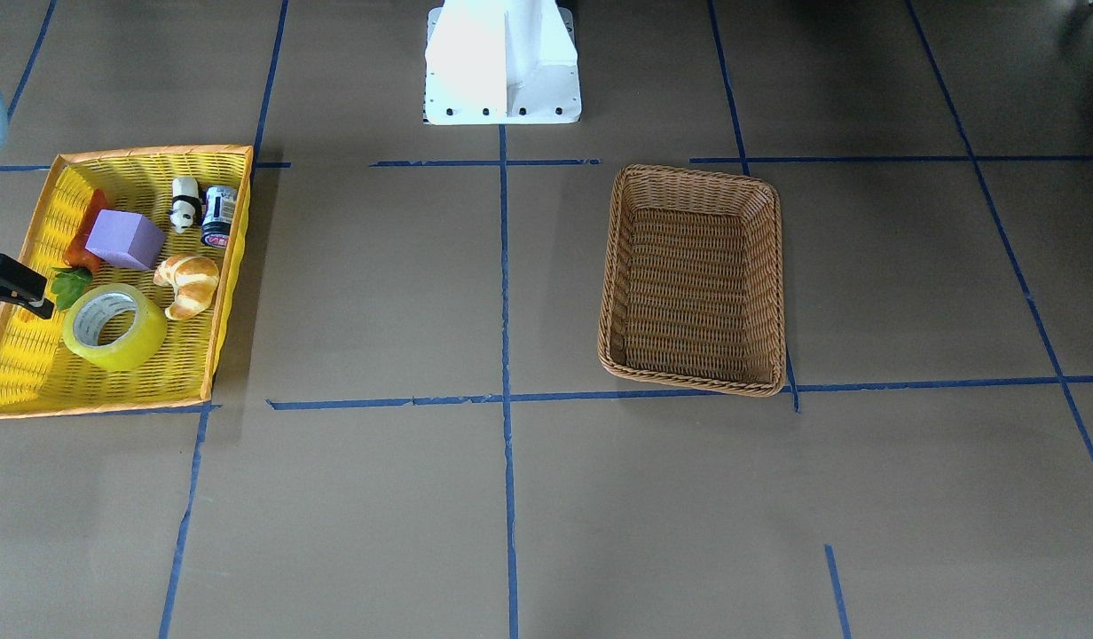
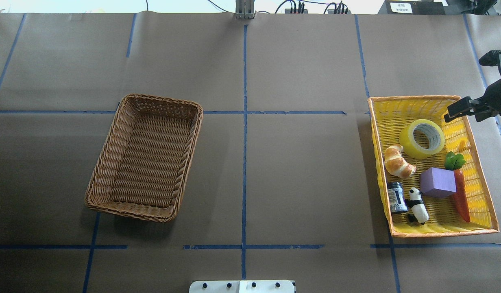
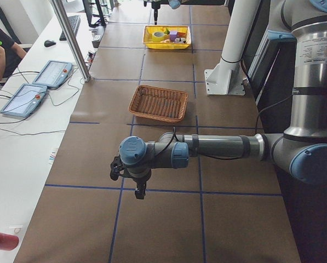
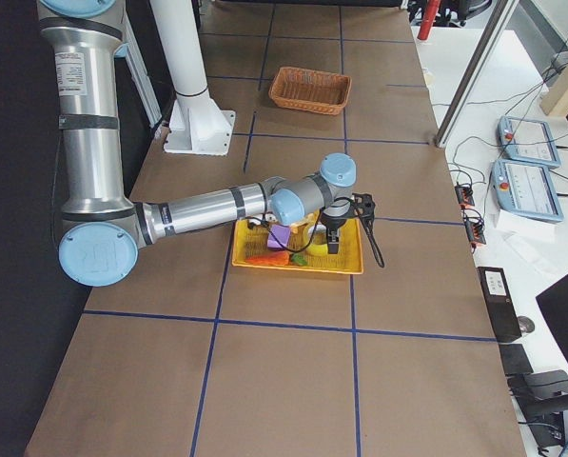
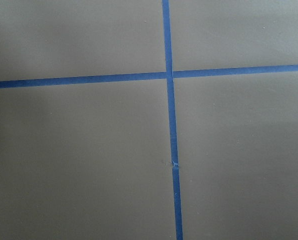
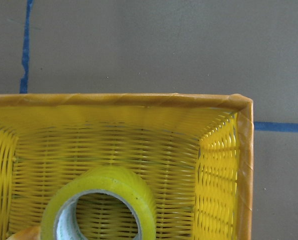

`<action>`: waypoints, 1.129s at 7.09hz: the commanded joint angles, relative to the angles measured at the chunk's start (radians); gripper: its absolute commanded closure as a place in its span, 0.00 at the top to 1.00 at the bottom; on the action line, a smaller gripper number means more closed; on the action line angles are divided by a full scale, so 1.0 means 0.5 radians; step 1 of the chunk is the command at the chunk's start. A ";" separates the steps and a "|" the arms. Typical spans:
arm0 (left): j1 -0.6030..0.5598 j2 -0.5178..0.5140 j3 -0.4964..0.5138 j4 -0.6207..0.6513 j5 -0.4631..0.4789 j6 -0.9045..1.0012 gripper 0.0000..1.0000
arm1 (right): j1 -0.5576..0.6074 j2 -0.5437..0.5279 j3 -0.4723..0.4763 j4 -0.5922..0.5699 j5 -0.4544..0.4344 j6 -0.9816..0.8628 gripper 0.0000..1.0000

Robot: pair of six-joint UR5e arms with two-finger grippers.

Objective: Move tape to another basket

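The tape (image 1: 131, 352) is a yellow-green roll lying flat in the yellow basket (image 1: 233, 257), at the end farthest from the robot. It also shows in the overhead view (image 2: 410, 145) and the right wrist view (image 6: 123, 182). My right gripper (image 2: 447, 117) hovers over that basket's outer edge, just beside the tape and not touching it; its fingers are wide open and empty. The brown wicker basket (image 2: 112, 142) stands empty on my left side. My left gripper (image 3: 139, 194) hangs over bare table far from both baskets; I cannot tell whether it is open or shut.
The yellow basket (image 2: 374, 138) also holds a croissant (image 2: 397, 162), a purple block (image 2: 437, 182), a carrot (image 2: 462, 197), a panda figure (image 2: 418, 205) and a small can (image 2: 397, 197). The white robot base (image 1: 502, 62) stands at the table's near-robot edge.
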 commanded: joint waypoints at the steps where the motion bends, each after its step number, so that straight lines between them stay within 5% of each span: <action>1: 0.000 0.000 0.000 0.000 0.000 0.000 1.00 | -0.084 0.034 -0.072 0.036 -0.005 0.008 1.00; 8: 0.000 0.000 0.000 0.000 0.000 0.003 1.00 | -0.232 0.105 -0.219 0.036 -0.100 0.008 1.00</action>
